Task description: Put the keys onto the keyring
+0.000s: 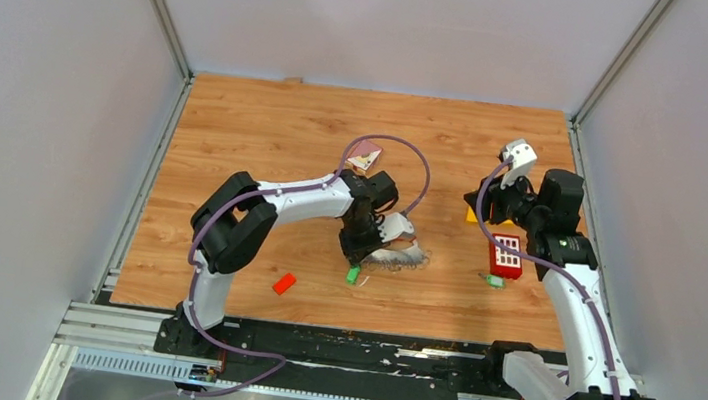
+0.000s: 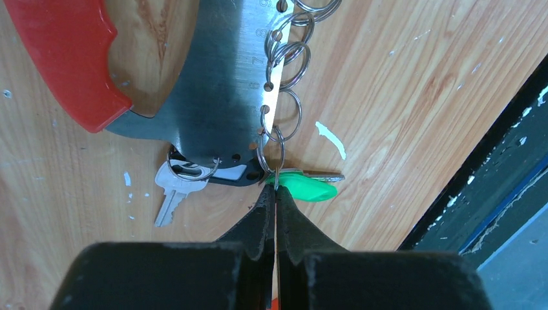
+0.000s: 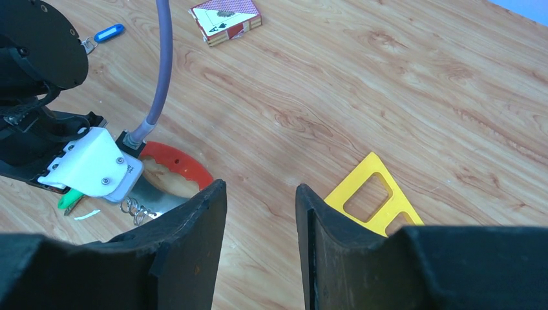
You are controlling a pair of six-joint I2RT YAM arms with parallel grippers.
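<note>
The keyring lies on the table mid-field, a red curved strap (image 2: 64, 58) joined to a dark grey strip (image 2: 220, 84) whose edge carries several split rings (image 2: 289, 64). My left gripper (image 2: 276, 187) is shut, its tips pinching the thin ring of the green-tagged key (image 2: 313, 189) at the strip's lower end. A silver key (image 2: 169, 196) with a black tag (image 2: 226, 174) hangs on a ring beside it. From above, the left gripper (image 1: 361, 251) stands over the keyring (image 1: 402, 258). A blue-tagged key (image 3: 108, 32) lies apart. My right gripper (image 3: 262, 190) hovers open, holding nothing.
A yellow cut-out stencil (image 3: 371, 197) lies under the right gripper. A red block with white buttons (image 1: 506, 256) and a small green piece (image 1: 494, 280) sit near the right arm. A card deck (image 1: 365, 159) lies further back, and a small orange-red block (image 1: 284, 284) near the front.
</note>
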